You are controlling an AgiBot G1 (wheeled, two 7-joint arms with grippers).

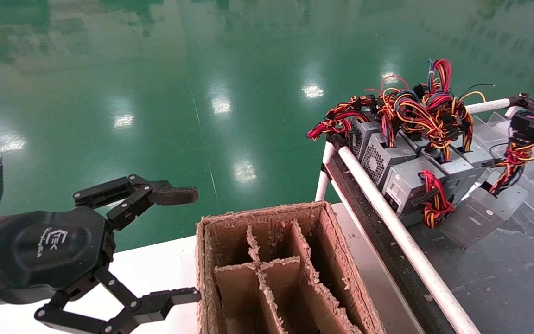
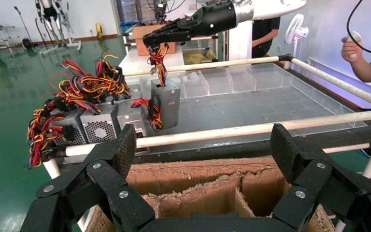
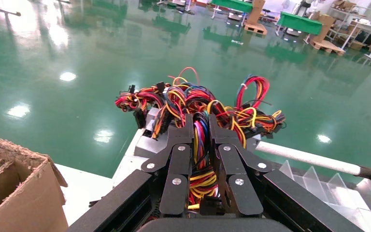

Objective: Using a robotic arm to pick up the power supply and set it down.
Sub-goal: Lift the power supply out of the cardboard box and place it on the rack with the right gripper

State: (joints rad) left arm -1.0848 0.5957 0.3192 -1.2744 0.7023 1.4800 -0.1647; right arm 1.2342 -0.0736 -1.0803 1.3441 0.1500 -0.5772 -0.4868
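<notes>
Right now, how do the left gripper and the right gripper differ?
The left gripper is open and empty; the right gripper is shut on the wires of a power supply.
The left hovers beside the cardboard box; the right is over the tray, with the supply hanging below it.
Both are black.

At your one o'clock, the black multi-link gripper [image 2: 155,42] pinches the small grey sheet-metal box's [image 2: 166,103] coloured wire bundle [image 2: 158,60].
</notes>
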